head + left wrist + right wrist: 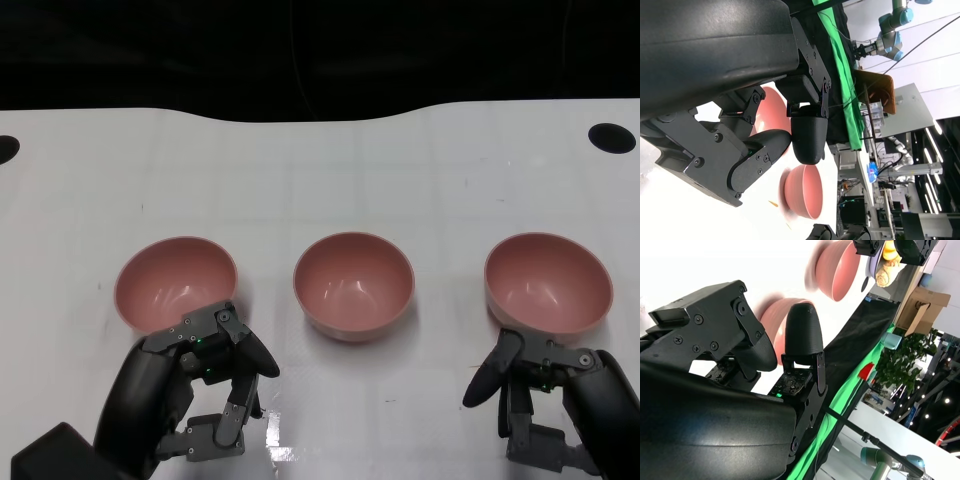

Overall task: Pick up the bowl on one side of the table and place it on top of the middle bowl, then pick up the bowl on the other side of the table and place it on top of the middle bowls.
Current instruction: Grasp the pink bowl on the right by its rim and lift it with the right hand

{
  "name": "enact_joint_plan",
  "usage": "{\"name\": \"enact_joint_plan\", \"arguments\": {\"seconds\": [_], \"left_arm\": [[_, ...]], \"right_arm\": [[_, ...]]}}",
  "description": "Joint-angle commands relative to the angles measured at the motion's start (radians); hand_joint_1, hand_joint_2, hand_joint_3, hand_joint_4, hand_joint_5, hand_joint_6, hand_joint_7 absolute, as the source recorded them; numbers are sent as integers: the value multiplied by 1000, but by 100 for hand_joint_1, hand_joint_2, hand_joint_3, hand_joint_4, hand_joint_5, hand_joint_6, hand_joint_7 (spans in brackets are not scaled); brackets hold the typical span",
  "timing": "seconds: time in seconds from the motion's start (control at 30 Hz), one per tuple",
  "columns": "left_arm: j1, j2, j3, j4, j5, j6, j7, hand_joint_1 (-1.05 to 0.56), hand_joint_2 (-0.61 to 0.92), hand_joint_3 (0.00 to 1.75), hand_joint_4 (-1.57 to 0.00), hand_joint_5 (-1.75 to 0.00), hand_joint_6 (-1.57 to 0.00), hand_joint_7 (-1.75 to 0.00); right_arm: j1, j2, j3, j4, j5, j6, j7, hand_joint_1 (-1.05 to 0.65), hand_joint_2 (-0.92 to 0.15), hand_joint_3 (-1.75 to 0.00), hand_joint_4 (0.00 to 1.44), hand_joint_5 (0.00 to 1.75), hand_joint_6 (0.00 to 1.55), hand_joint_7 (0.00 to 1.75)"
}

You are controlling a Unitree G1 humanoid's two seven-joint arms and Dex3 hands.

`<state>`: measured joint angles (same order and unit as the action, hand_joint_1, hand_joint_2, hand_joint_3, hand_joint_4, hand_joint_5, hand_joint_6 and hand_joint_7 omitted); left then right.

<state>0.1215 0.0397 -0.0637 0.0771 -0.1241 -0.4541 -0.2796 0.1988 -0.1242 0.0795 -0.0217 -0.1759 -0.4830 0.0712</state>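
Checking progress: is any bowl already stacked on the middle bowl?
No, the middle bowl is empty, and the left bowl and right bowl sit apart on the table.

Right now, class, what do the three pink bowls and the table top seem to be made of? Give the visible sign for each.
The left bowl, middle bowl and right bowl look like smooth plastic or melamine, though glazed ceramic is possible: uniform pink, thin rims, soft glossy highlights inside. The table top looks like a white laminate or coated board with a semi-gloss finish: it mirrors faint light near the front edge.

Three bowls stand in a row across the surface (320,170): left bowl (175,283), middle bowl (353,285), right bowl (548,284), well apart. Toward the near edge, the left hand (195,395) sits just before the left bowl, the right hand (545,400) before the right bowl.
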Motion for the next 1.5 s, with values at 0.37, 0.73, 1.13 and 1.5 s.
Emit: {"name": "enact_joint_plan", "arguments": {"seconds": [0.37,0.73,1.13,1.5], "left_arm": [[1,11,9,-1,-12,2,-8,-19,41,128,-81,-172,-80,-138],[11,10,6,-11,-7,-5,-6,-19,42,126,-81,-172,-80,-137],[6,-1,3,-11,-4,3,2,-18,43,125,-82,-171,-81,-137],[14,-1,6,-21,-9,8,-1,-18,42,125,-83,-171,-81,-138]], "right_arm": [[2,-75,-31,-135,-195,136,-44,-43,-86,-8,8,91,30,32],[3,-115,-43,-205,-476,202,-168,-68,-89,0,0,65,20,15],[-79,-144,29,-251,-847,483,-122,-70,-83,0,1,66,23,13],[-250,-177,143,44,-940,613,-144,-62,-82,0,21,48,38,4]]}}
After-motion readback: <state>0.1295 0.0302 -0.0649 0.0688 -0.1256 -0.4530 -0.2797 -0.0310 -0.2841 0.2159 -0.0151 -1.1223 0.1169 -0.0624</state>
